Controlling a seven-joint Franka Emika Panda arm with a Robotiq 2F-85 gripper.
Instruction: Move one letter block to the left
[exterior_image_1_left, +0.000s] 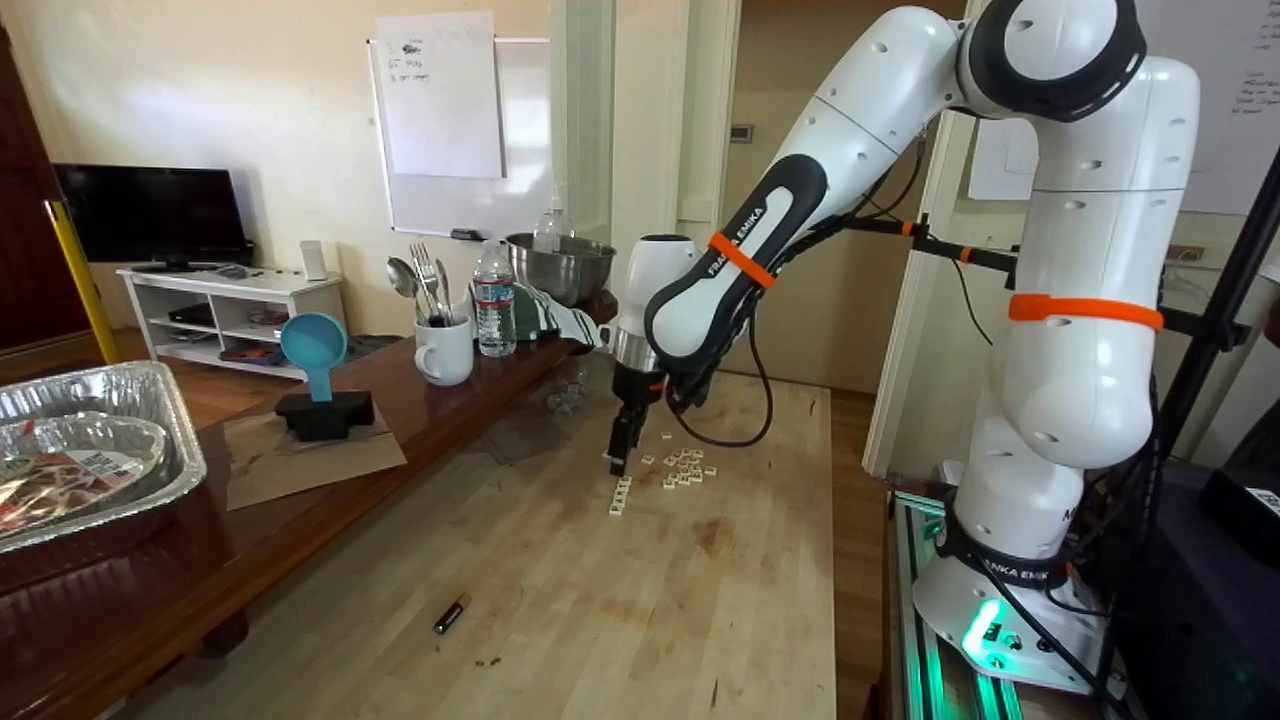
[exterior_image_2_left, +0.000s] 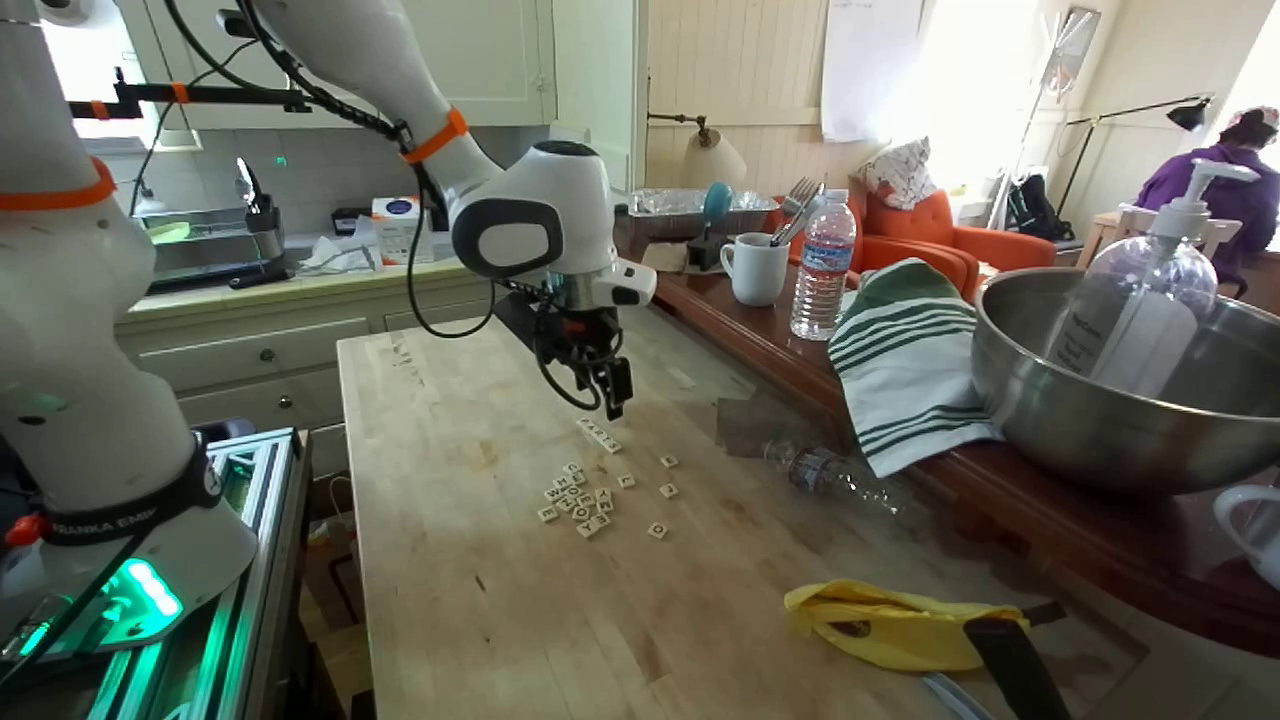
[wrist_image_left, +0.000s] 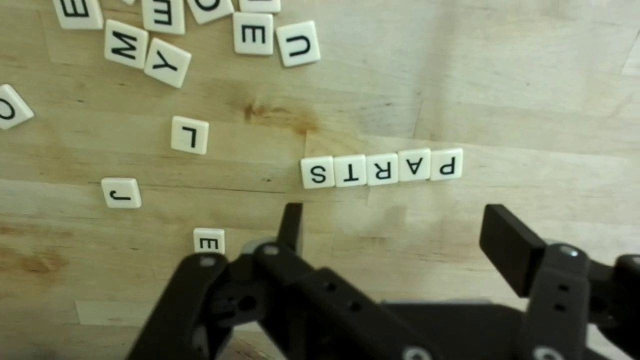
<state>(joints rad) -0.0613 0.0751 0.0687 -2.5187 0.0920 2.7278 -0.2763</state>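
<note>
My end effector (wrist_image_left: 395, 220) hangs over the table (exterior_image_1_left: 580, 620) with its fingers (wrist_image_left: 510, 245) spread wide and nothing held between them. From the wrist view, the nearest candidates are a row of letter blocks (wrist_image_left: 382, 169) just ahead of my fingers, not touching them: five set edge to edge, spelling PARTS upside down to me. The row's long axis runs nearly parallel to the line from finger to finger. The S block (wrist_image_left: 318, 172) lines up roughly with one finger; the P block (wrist_image_left: 446, 164) sits a little inside the other. So, as I judge it, going straight forward and closing would squeeze the word end to end instead of taking a single block. To pick one out, I would want a quarter turn of the end effector, or a nudge at one end.

Past the S, toward the left edge of the wrist view, lie loose ones: an E block (wrist_image_left: 209, 240), partly hidden by the end effector, then an L block (wrist_image_left: 190, 135), then a J block (wrist_image_left: 121, 193), all apart. Those should be simpler to take singly. Which one is meant, I cannot tell.

Farther out, a cluster of blocks (exterior_image_2_left: 585, 499) crowds together.
</note>
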